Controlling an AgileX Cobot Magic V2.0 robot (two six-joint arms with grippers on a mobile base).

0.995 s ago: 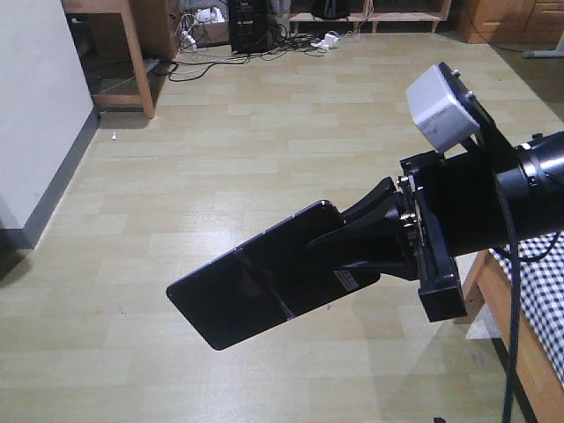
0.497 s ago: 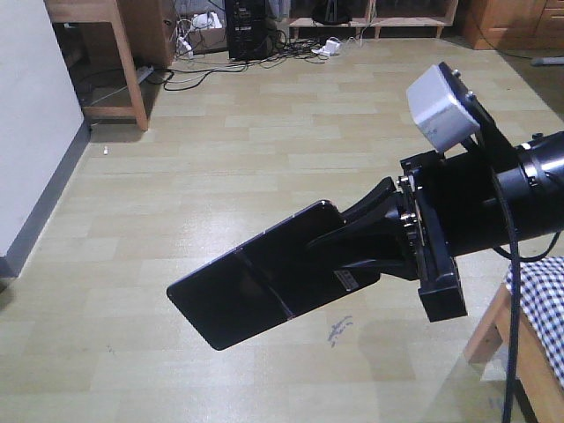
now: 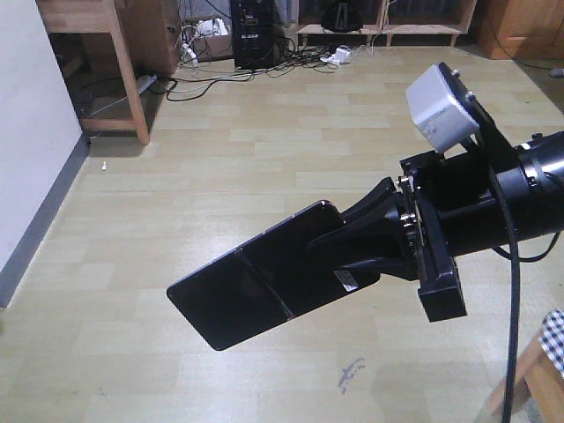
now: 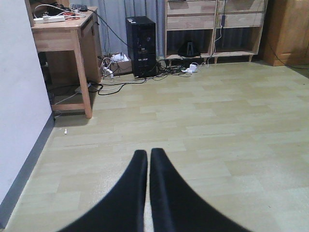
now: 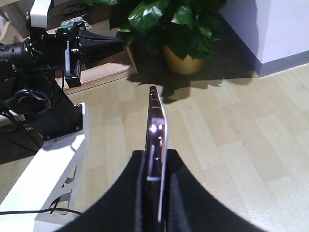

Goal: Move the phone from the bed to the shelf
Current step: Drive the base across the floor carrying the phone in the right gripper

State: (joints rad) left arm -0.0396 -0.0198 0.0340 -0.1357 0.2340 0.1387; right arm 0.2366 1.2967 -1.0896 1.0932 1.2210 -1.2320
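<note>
Exterior front-facing view: the right gripper (image 3: 333, 251) clamps the phone (image 3: 251, 291) by one short end, holding it in the air above the plank floor (image 3: 264, 150), its free end tilted lower. A corner of the bed (image 3: 553, 335) shows behind the arm, apart from the phone. The shelf (image 4: 215, 29) stands against the far wall. The left gripper (image 4: 148, 159) has its fingers pressed together on nothing.

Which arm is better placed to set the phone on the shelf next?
Right. The right gripper is shut on the phone, held above the floor. The left gripper is shut with nothing in it, so it would need a handover first.
</note>
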